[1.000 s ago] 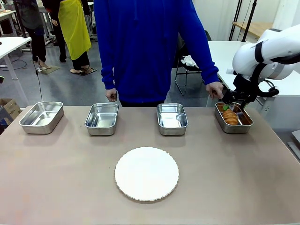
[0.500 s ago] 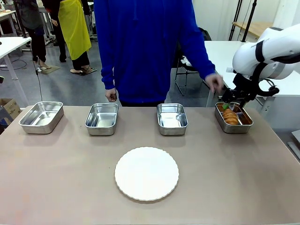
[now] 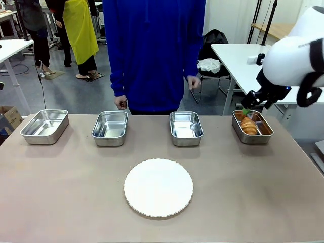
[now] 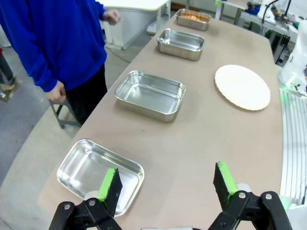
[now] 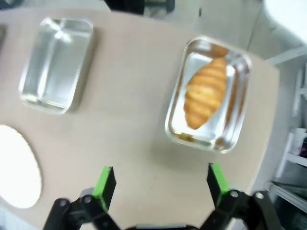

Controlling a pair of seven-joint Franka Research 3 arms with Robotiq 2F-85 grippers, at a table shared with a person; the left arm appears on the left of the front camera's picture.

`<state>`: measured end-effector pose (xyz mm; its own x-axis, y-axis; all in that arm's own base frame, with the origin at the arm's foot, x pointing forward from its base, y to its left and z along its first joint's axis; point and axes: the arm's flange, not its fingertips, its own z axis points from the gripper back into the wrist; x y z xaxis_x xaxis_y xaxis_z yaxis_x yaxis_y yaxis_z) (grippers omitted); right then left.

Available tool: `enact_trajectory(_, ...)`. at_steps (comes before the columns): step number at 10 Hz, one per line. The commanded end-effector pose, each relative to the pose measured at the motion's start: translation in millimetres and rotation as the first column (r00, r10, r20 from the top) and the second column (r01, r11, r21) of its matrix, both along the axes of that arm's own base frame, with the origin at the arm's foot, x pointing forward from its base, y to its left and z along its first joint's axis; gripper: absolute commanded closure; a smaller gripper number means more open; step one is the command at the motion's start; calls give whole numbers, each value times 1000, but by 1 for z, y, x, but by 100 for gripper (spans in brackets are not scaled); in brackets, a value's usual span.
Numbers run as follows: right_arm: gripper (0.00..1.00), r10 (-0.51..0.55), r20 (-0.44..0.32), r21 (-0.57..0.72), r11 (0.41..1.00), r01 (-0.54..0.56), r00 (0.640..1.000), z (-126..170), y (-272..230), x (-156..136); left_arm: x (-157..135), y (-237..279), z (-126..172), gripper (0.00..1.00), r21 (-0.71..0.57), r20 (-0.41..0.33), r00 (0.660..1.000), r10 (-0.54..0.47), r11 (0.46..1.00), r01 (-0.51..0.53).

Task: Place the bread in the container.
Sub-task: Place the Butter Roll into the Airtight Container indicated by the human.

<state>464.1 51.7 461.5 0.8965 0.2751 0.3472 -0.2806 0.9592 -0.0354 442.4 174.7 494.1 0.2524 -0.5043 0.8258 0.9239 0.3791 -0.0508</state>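
The bread (image 5: 205, 93) lies in the container (image 3: 265, 134) at the table's right end. The right gripper (image 5: 160, 186) hangs above it, jaws spread and empty; the left gripper (image 4: 166, 184), also spread and empty, hovers over the table's left end. Little risk remains: a low swing of the right arm could clip the pan's rim and slide it toward the near edge, and the person's hand (image 3: 193, 82) is close enough to cross the arm's path. The table (image 3: 71, 192) is smooth grey-brown, with a white plate (image 3: 158, 187) at the middle. Behind are white desks and grey floor
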Motion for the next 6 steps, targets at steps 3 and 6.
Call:
enact_trajectory(3,0,20,3,-20,1000,-20,1000,-14,13,-73,-1,-1,1,0,-4,5,1000,-3,1000,3)
enact_trajectory(6,0,25,-49,-10,1000,-25,999,-35,15,-106,-1,-1,1,0,-4,5,1000,-3,1000,3)
